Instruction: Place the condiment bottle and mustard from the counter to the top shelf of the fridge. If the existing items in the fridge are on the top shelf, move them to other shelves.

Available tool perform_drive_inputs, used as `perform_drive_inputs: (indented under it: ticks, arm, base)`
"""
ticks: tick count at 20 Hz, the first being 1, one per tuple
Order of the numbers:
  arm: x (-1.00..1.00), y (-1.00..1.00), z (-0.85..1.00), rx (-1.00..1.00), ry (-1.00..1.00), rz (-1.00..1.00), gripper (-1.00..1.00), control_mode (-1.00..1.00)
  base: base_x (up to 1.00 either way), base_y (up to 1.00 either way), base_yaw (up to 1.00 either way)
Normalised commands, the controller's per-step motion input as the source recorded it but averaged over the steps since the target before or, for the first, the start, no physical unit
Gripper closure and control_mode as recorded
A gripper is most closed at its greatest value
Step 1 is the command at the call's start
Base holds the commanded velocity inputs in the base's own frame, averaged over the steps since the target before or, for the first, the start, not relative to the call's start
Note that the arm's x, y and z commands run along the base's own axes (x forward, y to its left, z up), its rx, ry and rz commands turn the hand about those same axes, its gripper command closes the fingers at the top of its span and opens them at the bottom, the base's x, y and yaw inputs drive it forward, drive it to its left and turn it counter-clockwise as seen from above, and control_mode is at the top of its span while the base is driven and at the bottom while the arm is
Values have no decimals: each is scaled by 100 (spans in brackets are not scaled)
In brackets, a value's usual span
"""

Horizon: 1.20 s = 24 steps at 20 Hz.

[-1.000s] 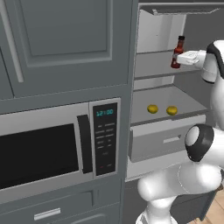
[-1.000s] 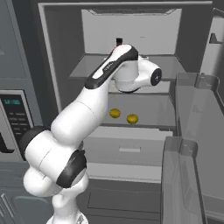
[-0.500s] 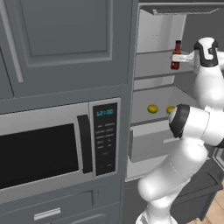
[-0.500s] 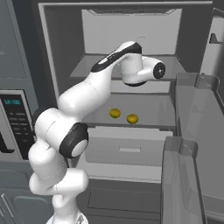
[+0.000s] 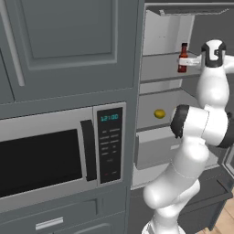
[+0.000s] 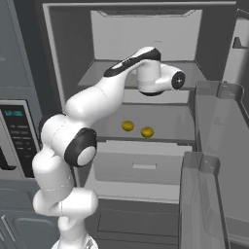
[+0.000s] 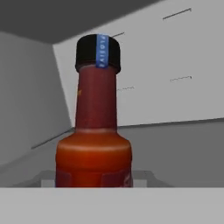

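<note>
Since the earlier frames the arm is being folded upward — its elbow now raised beside the fridge (image 5: 164, 82) opening — while the condiment bottle (image 5: 183, 58) is being kept upright at the front of the top shelf (image 5: 160, 69). The gripper (image 5: 194, 60) is being held clenched on the condiment bottle at its lower body, the black cap and red neck standing clear above in the hand view. The bottle is being judged light, rigid and smooth-walled, hence slippery — best gripped low on the wide body, not the narrow neck; two lemons (image 6: 128, 126) are lying on the shelf below.
</note>
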Motion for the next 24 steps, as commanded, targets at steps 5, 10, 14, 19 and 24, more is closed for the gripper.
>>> perform_drive_inputs:
  ticks: [5, 10, 14, 19, 24]
  arm:
    - [-11, 48, -36, -15, -13, 0, 100, -100]
    - [1, 16, 0, -2, 0, 0, -100, -100]
    - [0, 0, 0, 0, 0, 0, -100, -100]
    - [-12, -3, 0, 0, 0, 0, -100, -100]
    - [-23, -11, 4, 3, -4, -1, -100, -100]
  base:
    - [0, 0, 0]
    - [0, 0, 0]
    - [0, 0, 0]
    - [0, 0, 0]
    - [0, 0, 0]
